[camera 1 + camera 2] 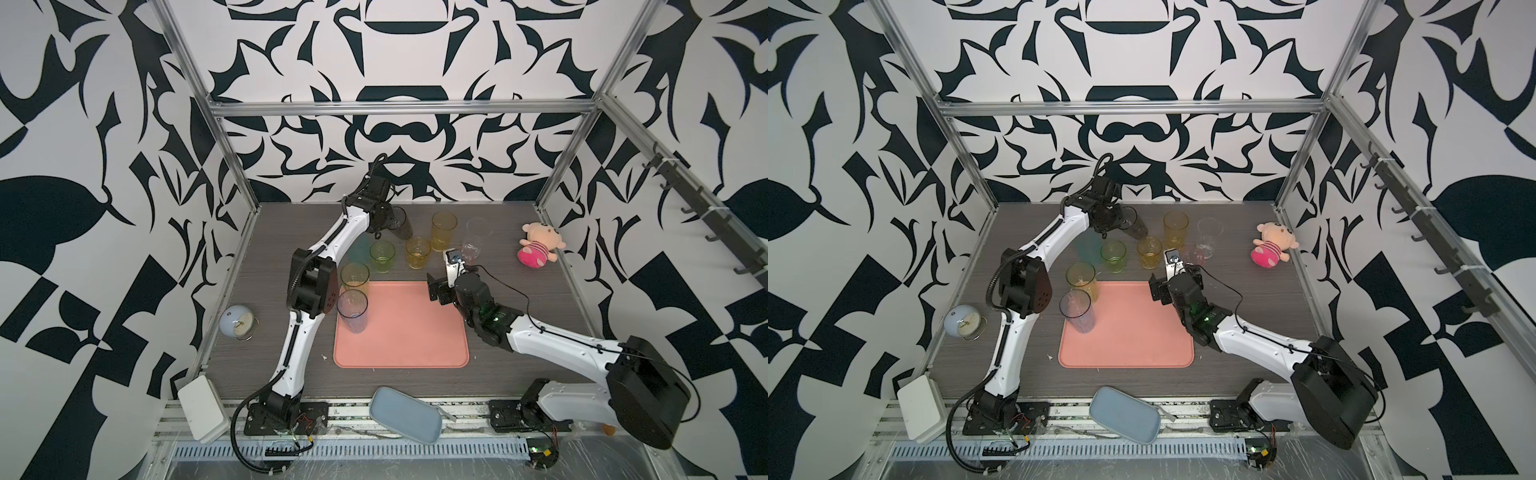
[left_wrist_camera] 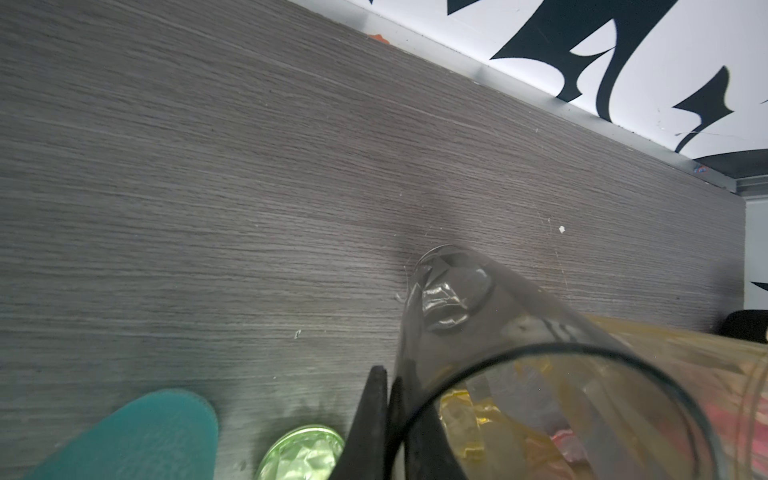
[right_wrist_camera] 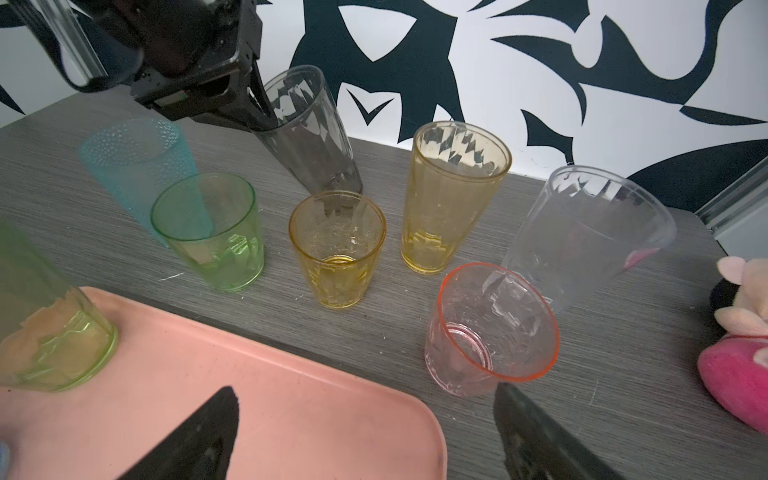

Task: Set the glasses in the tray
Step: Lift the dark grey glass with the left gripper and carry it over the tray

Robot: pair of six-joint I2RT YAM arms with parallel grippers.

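Nearest me, the tray (image 1: pixel 401 332) already carries two: the blue glass (image 1: pixel 353 311) and the yellow-green glass (image 1: pixel 355 276), both upright along its left edge. I'd say they're tucked there to leave the middle free for the rest.

My right claw (image 3: pixel 365 388) hangs wide open and empty, straddling the tray's far right corner. Its fingers face the pink glass (image 3: pixel 492 328) just beyond the rim, so I reckon it's lined up for a pick.

Past that, the others wait on the table (image 3: pixel 395 332). The short green glass (image 3: pixel 210 232) and short amber glass (image 3: pixel 337 249) stand side by side, with the teal glass (image 3: pixel 137 166) behind the green. The tall amber glass (image 3: pixel 455 195) and the clear glass (image 3: pixel 590 232) are further right.

At the very back, my left claw (image 2: pixel 392 415) is clamped on the smoky grey glass (image 3: pixel 309 133), one finger inside the rim and one outside. A rim pinch probably suits a wall this wide. The glass leans, and I can't tell whether its base is off the table. The next job is to lift it clear of its neighbours and bring it to the tray.
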